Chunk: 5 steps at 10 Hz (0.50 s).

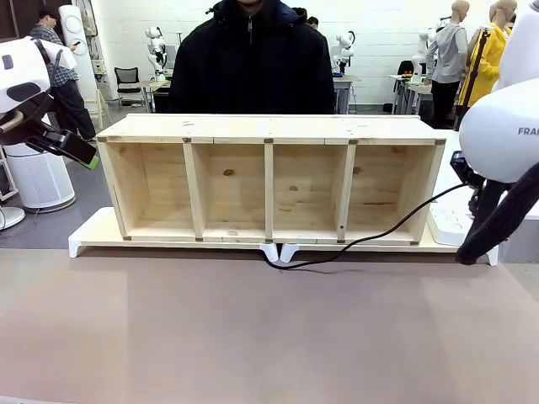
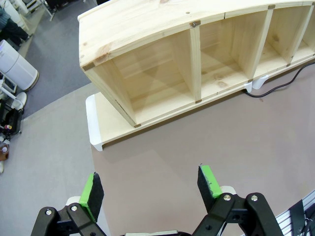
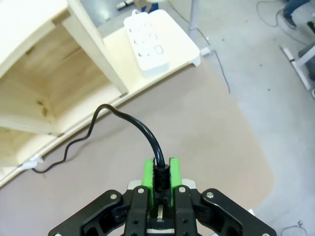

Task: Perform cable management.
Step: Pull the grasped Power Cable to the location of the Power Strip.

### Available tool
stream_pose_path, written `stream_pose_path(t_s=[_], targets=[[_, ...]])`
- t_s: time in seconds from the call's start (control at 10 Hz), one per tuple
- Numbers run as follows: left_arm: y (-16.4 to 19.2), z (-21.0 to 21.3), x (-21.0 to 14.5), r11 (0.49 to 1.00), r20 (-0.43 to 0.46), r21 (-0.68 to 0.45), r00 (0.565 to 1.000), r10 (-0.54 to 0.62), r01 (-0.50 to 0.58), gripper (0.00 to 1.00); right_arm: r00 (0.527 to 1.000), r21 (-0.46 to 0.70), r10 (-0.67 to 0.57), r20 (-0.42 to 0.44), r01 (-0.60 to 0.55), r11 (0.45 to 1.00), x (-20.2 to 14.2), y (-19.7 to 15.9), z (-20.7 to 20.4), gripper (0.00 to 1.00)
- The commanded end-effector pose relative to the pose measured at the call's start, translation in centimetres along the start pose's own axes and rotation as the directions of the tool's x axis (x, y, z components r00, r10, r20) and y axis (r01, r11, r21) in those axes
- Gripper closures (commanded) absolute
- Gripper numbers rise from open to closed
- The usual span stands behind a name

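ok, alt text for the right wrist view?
The right gripper is shut on the plug end of the black cable, which snakes away toward the wooden shelf. A white power strip lies on the base board beside the shelf.

A wooden shelf [image 1: 269, 126] with four open compartments stands on a pale board [image 1: 94, 229] with white feet, on the brown counter [image 1: 253, 337]. A white power strip [image 3: 152, 44] lies at the board's end. A person [image 1: 253, 71] in a dark jacket stands behind.
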<state>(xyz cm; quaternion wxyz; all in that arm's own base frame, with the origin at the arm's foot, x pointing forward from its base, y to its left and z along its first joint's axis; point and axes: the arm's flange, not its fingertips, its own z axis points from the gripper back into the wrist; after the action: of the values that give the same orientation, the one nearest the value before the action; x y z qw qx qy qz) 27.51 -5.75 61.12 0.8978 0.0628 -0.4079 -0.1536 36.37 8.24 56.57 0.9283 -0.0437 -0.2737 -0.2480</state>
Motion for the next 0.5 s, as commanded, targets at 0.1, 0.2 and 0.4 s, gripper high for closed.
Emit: stream_pose_path(t_s=[0.1,0.2,0.4], targets=[[0.01,-0.14,0.17,1.0,0.011,0.007,1.0,-0.001,0.001,0.0,1.0,0.0,0.0,0.0,0.0,1.0,0.0,0.0,0.0,0.84],[0.01,-0.14,0.17,1.0,0.011,0.007,1.0,-0.001,0.001,0.0,1.0,0.0,0.0,0.0,0.0,1.0,0.0,0.0,0.0,0.84],[0.01,-0.14,0.17,1.0,0.011,0.007,1.0,-0.001,0.001,0.0,1.0,0.0,0.0,0.0,0.0,1.0,0.0,0.0,0.0,0.84]])
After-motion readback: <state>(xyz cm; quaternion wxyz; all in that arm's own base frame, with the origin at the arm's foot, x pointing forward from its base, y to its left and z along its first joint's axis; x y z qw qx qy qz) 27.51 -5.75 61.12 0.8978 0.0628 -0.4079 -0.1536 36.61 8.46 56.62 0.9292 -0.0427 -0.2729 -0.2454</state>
